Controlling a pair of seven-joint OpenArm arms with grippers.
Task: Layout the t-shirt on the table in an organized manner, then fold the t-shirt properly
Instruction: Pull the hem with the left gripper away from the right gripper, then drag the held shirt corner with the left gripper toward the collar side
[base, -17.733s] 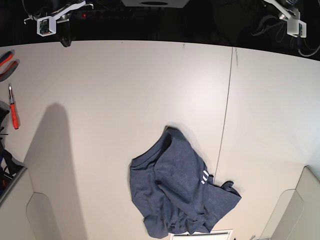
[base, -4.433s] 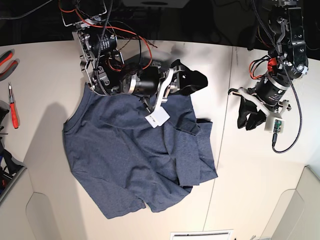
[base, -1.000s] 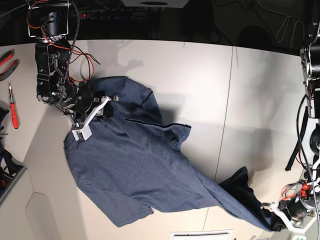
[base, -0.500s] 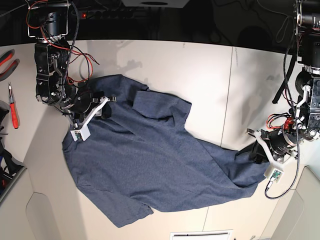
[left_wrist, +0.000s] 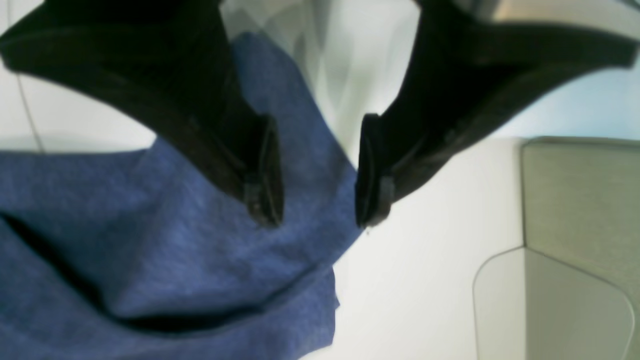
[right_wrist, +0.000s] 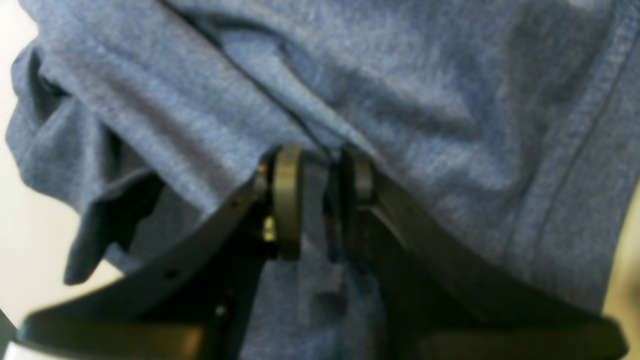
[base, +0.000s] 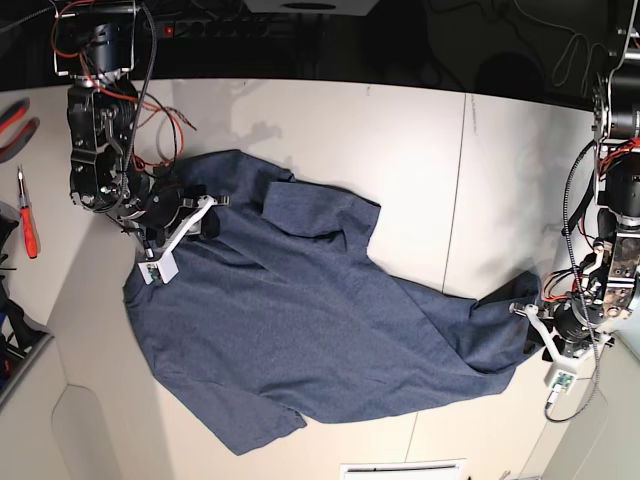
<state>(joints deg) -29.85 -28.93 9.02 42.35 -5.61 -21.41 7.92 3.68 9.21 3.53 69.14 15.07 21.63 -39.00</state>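
The dark navy-blue t-shirt (base: 300, 320) lies spread, with some wrinkles, across the off-white table (base: 400, 150). No lettering shows. My right gripper (right_wrist: 320, 200) is shut on a bunched fold of the t-shirt (right_wrist: 425, 100); in the base view this gripper (base: 205, 215) is at the shirt's upper left edge. My left gripper (left_wrist: 316, 215) is open just above the t-shirt (left_wrist: 200, 260), its jaws apart over the cloth's edge. In the base view this gripper (base: 530, 330) is at the shirt's right corner.
A dark seam line (base: 455, 190) crosses the table. Red pliers (base: 12, 118) and a red screwdriver (base: 27, 215) lie at the far left edge. Lighter rounded panels sit at the front corners (base: 60, 420), one of them in the left wrist view (left_wrist: 575, 250).
The arm on the base view's right carried the shirt's right corner up from the front edge, then came down a little. The shirt lies more spread. The other arm moved to the shirt's upper left edge, then stayed put.
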